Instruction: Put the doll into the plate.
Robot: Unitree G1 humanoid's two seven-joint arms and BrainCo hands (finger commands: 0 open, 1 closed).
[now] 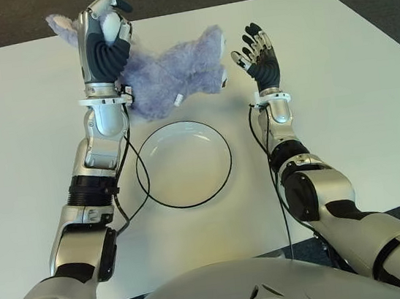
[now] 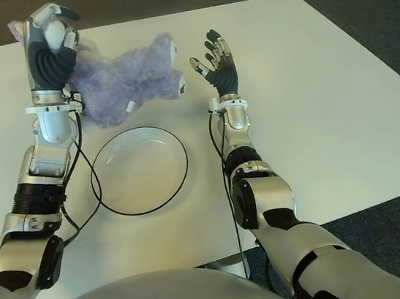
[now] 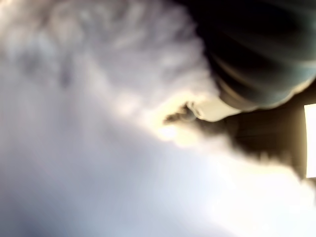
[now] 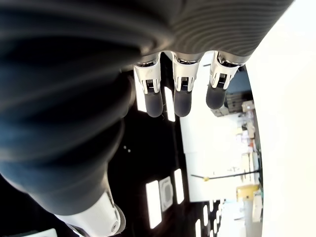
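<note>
White and black-rimmed, the plate (image 1: 184,164) sits at centre frame on the table (image 1: 356,99) with nothing in it. We see the purple doll (image 1: 175,71) above it, upper centre, gripped by our left hand (image 1: 103,40) at upper left. Our right hand (image 1: 258,55), fingers spread, holds nothing just right of the doll.

Bright, even light; left wrist view blurred, glare on fur.
</note>
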